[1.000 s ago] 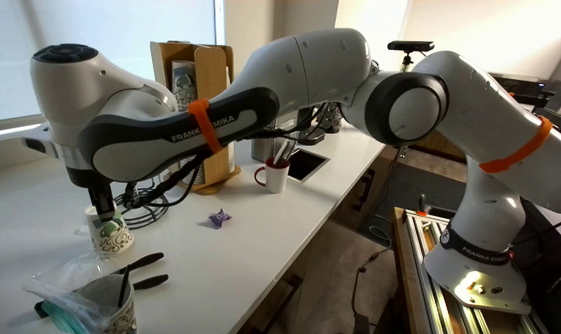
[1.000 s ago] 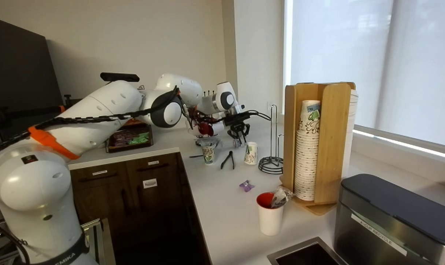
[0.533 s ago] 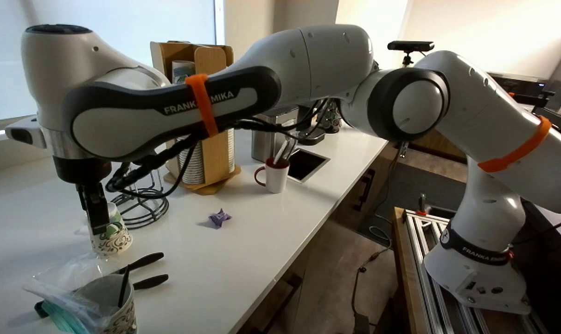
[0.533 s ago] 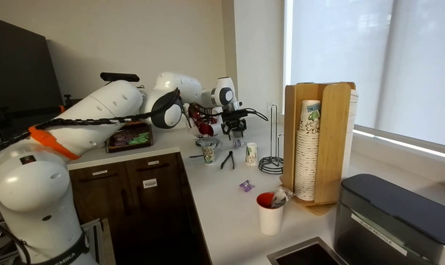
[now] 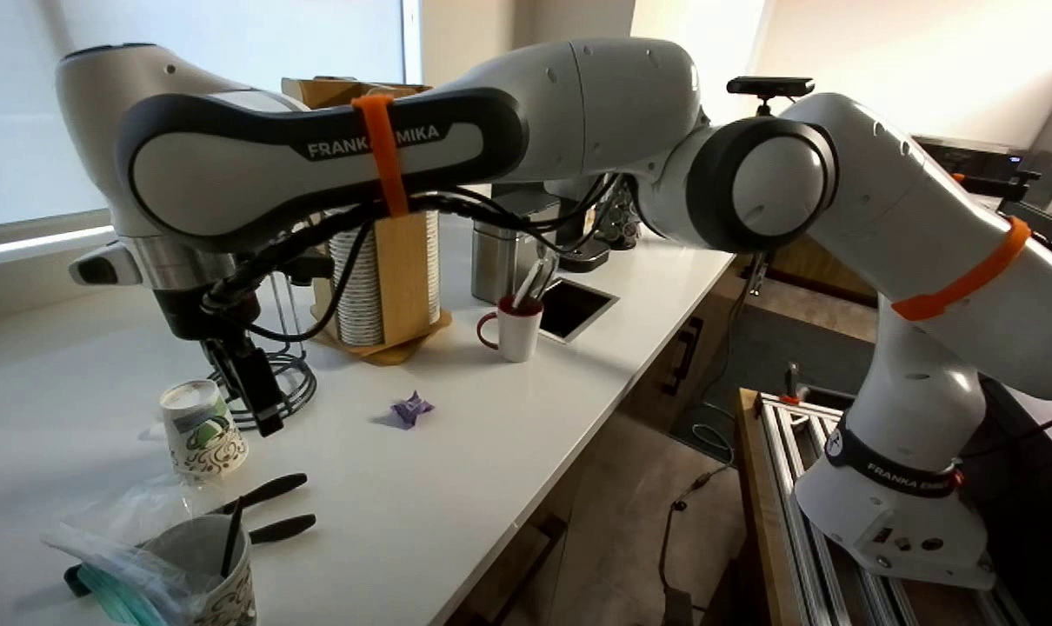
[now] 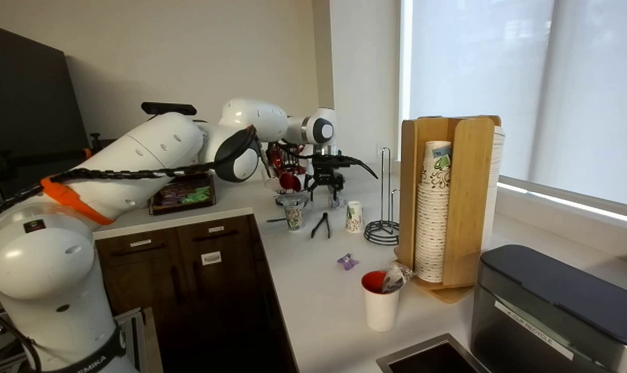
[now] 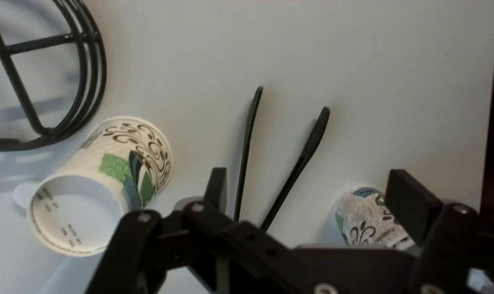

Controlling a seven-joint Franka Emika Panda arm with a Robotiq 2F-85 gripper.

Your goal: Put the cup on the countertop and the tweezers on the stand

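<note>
Far left in the wrist view, the stand (image 7: 43,43) is resting its black coiled base on the white countertop (image 7: 402,94), with nothing hooked onto it that I'm seeing. Just beside it the cup (image 7: 112,167) is sitting upside down on that same surface, so I'm calling the first half done. Moving right, the tweezers (image 7: 307,152) are lying on the countertop, legs spread, joined end hiding behind the gripper (image 7: 314,194). That one's hanging above with its fingers wide apart, holding nothing, so I'm guessing the grab is the step in hand. Furthest right, a second patterned cup (image 7: 369,220) is peeking out by a finger. Imo the next move is calling for centring on the tweezers so nothing's bumping that second cup, then dropping, pinching both legs together, lifting, and hooking them on the stand.
</note>
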